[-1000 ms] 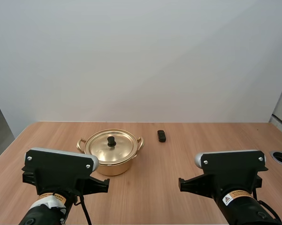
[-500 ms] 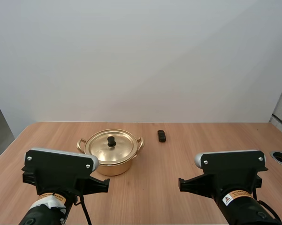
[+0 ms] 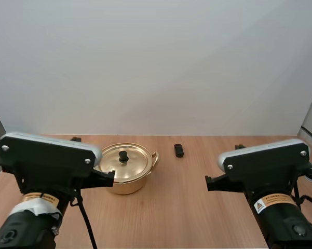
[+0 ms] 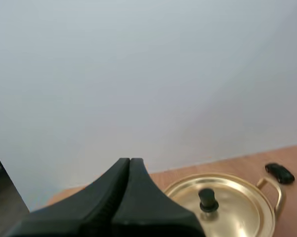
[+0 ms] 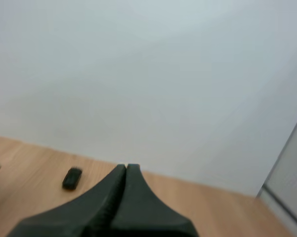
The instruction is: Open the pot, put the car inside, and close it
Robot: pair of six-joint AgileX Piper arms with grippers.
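Left claw (image 4: 130, 160), right claw (image 5: 126, 166) pressed closed, seemingly empty.

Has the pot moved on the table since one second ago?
No. The pot keeps the same place, to the left of the car.

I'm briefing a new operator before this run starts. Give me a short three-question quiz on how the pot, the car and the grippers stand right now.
1. True or false: the lid sits closed on the pot.
2. Where is the car?
A) inside the pot
B) on the table, beside the pot and apart from it
C) on top of the lid
3. Fill in: the left gripper and the right gripper each hold nothing, and their fingers are ____.

Key: 1 true; 2 B; 3 shut.
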